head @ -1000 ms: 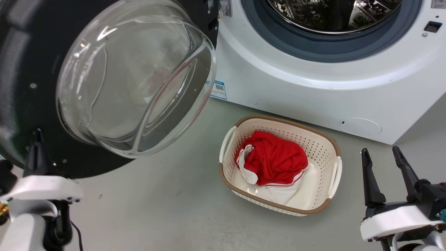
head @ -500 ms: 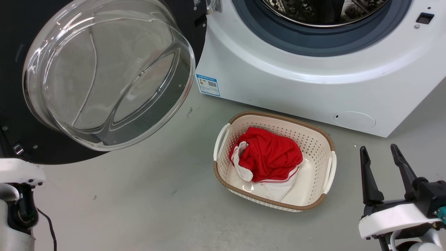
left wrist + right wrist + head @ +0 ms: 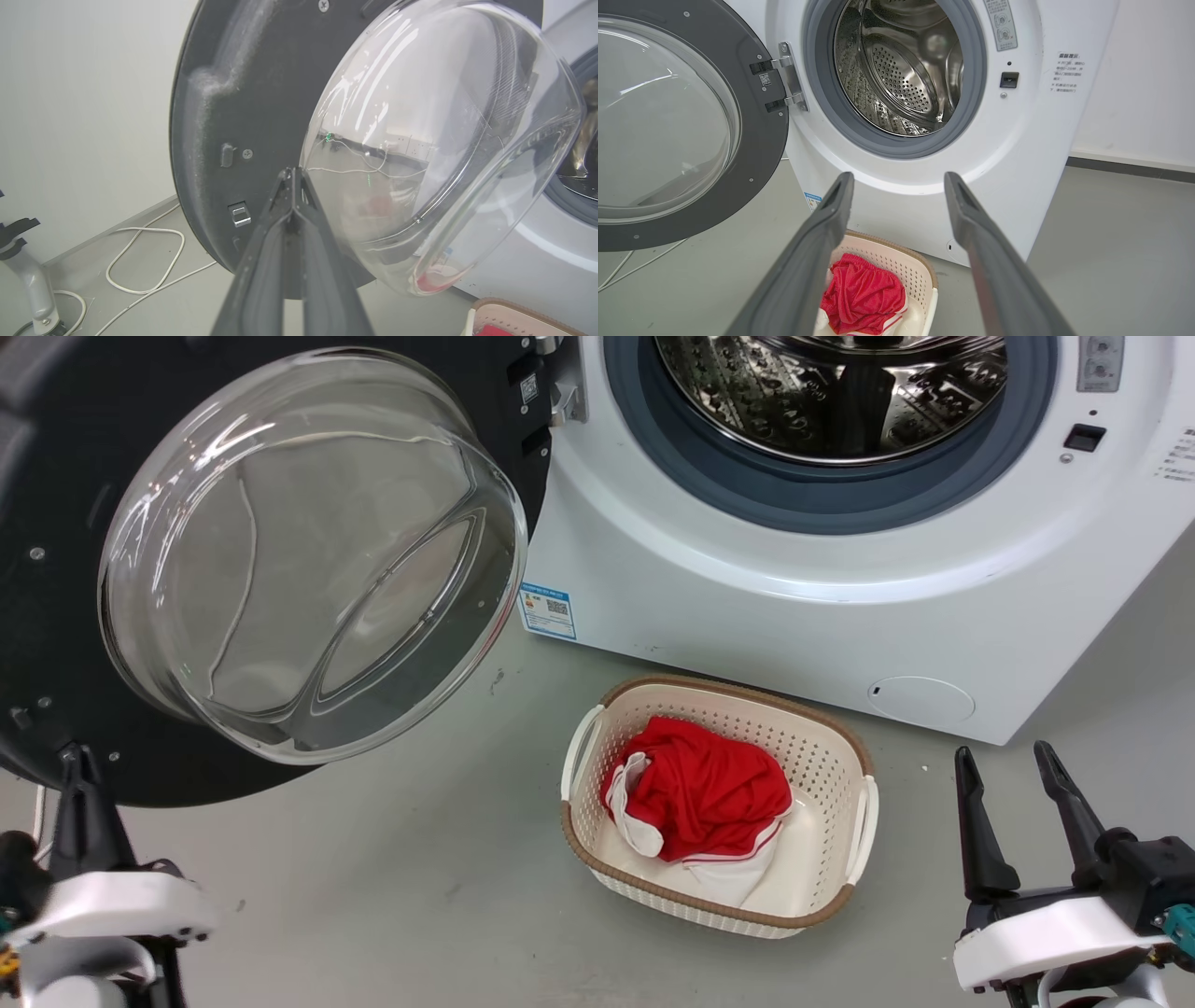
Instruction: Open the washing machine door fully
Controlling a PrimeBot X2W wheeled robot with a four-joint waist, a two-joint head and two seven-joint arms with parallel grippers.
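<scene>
Washing machine door (image 3: 308, 560), a large round glossy black disc with a bulging clear glass bowl, hangs wide open left of the white front-loading washing machine (image 3: 794, 607). It looks heavy and rigid, turning on its metal hinge (image 3: 791, 74). The glass is probably slick, so the black rim far from the hinge seems the better place to push. Left gripper (image 3: 292, 175) has its fingers pressed together and empty, tips at the door's inner face. The right gripper (image 3: 1001, 751) is spread, well apart from the door.

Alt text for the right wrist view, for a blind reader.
The washing machine door stands swung open, left of the white washing machine, baring its steel drum. The open right end effector frames a basket holding a red garment.
</scene>
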